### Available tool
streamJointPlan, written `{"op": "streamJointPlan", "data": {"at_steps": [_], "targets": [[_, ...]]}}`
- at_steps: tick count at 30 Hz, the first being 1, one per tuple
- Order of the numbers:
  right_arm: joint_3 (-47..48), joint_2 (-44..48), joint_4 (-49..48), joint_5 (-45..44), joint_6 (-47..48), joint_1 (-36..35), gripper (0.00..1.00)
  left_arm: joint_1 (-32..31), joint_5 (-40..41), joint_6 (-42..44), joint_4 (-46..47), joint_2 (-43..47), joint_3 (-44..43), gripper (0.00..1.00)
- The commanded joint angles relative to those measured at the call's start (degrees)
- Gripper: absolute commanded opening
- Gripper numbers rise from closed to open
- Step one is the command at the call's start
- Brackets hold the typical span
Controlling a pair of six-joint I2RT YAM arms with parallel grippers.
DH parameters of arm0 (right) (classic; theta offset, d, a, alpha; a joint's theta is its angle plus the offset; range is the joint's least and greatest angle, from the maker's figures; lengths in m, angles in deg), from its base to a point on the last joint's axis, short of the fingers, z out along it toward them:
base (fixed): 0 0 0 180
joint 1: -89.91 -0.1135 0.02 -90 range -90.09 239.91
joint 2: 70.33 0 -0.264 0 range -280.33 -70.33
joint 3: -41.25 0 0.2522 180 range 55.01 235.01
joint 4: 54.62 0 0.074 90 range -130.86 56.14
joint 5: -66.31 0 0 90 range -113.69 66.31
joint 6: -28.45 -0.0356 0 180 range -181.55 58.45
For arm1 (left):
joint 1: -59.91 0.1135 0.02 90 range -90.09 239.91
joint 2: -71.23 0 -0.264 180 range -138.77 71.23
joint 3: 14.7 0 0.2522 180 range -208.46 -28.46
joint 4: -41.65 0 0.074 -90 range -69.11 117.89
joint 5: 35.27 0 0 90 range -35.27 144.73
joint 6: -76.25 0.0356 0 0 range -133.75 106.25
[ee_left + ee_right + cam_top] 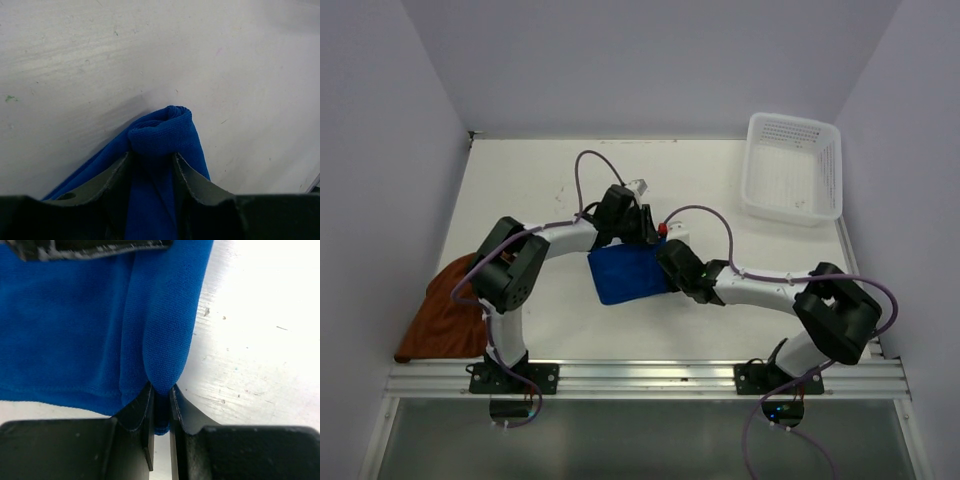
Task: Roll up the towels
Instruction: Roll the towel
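The blue towel (630, 275) lies partly folded on the table between both arms. My left gripper (640, 240) is at its far edge. In the left wrist view the left gripper (152, 157) has its fingers parted, and a rolled fold of the blue towel (165, 127) bulges between them. My right gripper (667, 264) is at the towel's right edge. In the right wrist view the right gripper (161, 390) is shut on a thin fold of the blue towel (75, 315). The rust-brown towel (445, 310) lies crumpled at the table's left edge, behind the left arm.
A white perforated basket (795, 165) stands at the back right corner. Purple cables loop over both arms. White walls close in the table on the left, back and right. An aluminium rail runs along the near edge.
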Motion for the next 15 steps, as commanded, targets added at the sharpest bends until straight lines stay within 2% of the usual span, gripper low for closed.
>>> {"op": "streamJointPlan", "data": {"at_steps": [1,15], "targets": [[2.96,-1.81,6.54,-9.49,1.53,-2.44,0.00,1.43,-0.17,2.23,-3.23,4.37,-1.67,0.40],[9.19,-7.60,12.60,-18.20,1.62,-9.04,0.00,2.31,-4.65,1.79,-2.63,9.73,-0.08,0.43]]}}
